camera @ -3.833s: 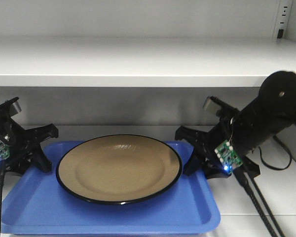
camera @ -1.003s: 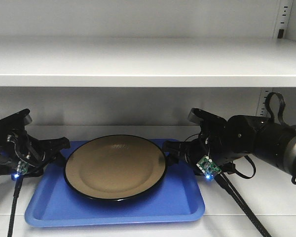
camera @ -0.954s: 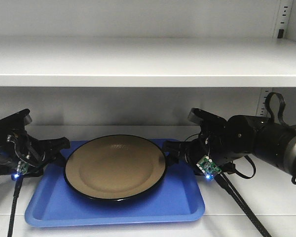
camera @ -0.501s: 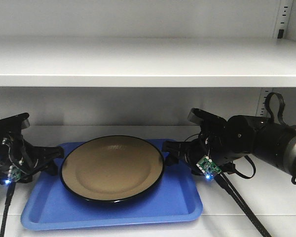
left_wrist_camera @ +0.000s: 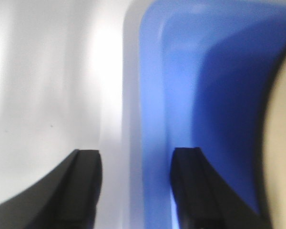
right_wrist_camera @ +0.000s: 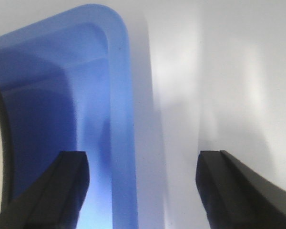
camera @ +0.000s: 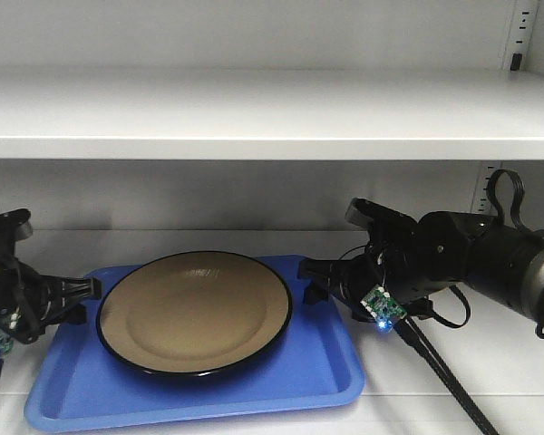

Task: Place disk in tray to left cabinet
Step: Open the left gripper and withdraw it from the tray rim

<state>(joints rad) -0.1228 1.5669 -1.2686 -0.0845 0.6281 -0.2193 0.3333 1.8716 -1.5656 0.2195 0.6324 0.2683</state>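
Note:
The tan disk (camera: 195, 313) with its black rim lies in the blue tray (camera: 331, 367), which rests on the lower shelf of the left cabinet (camera: 254, 118). My left gripper (camera: 83, 299) is open at the tray's left edge. In the left wrist view the gripper (left_wrist_camera: 136, 152) straddles the tray rim (left_wrist_camera: 152, 95), with the disk (left_wrist_camera: 283, 143) at the far right. My right gripper (camera: 310, 281) is open at the tray's far right corner. In the right wrist view that gripper (right_wrist_camera: 143, 155) has one finger over the tray (right_wrist_camera: 100, 71) and the other over the white shelf.
The upper shelf overhangs close above both arms. A slotted upright rail (camera: 523, 32) runs up the back right. The right arm's cable (camera: 440, 362) trails over the shelf's front edge.
Earlier the tray moved deeper onto the shelf with both arms. In the last second the tray and disk slid left and nearer along with my left gripper. The right gripper stayed put.

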